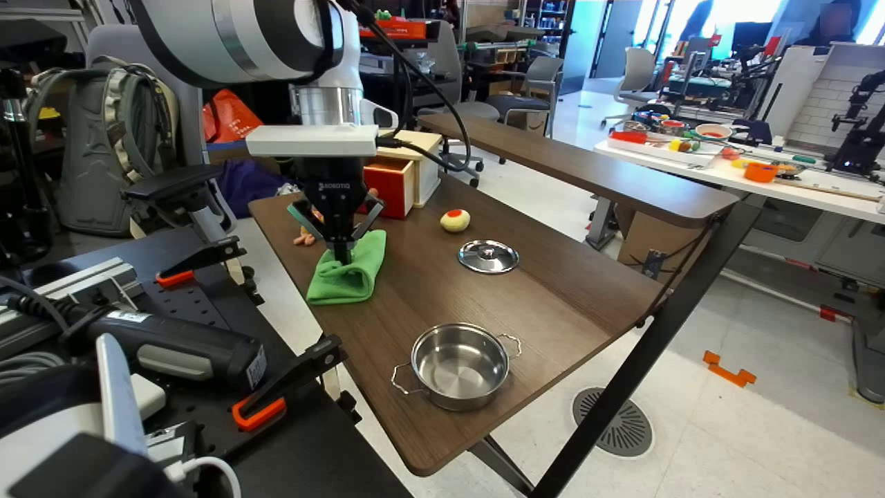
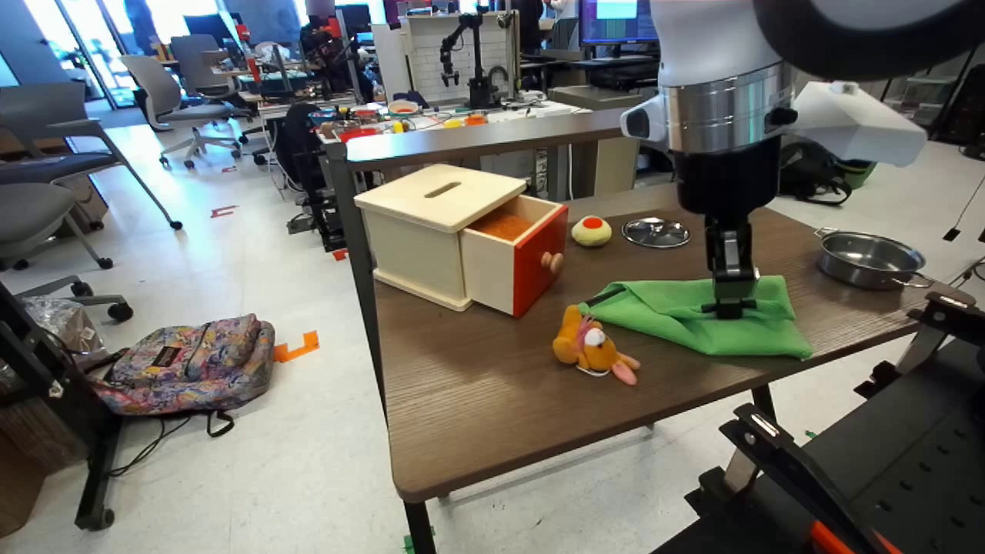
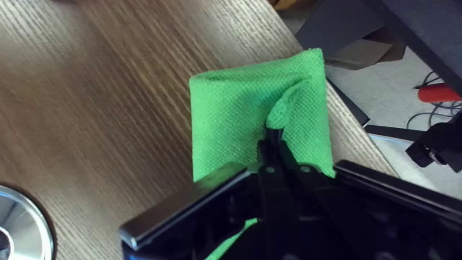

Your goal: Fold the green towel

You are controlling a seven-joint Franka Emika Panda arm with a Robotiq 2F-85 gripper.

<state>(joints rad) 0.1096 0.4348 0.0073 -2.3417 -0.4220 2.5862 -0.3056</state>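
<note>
The green towel (image 1: 335, 288) lies on the brown table near its edge, partly folded, with a raised fold in it. It also shows in an exterior view (image 2: 731, 338) and in the wrist view (image 3: 227, 115). My gripper (image 1: 341, 256) points straight down onto the towel, as it also does in an exterior view (image 2: 731, 308). In the wrist view, the fingertips (image 3: 274, 133) are together, with a small pinched fold of towel coming out from between them. The towel's part under the gripper body is mostly hidden.
A wooden box (image 2: 419, 254) with an open red drawer (image 2: 539, 261) stands on the table. An orange plush toy (image 2: 589, 346) lies beside the towel. A yellow-and-red plush (image 1: 455, 220), a steel lid (image 1: 488, 257) and a steel pot (image 1: 460, 373) are also there. Clamps (image 1: 294, 377) sit along the adjoining black bench.
</note>
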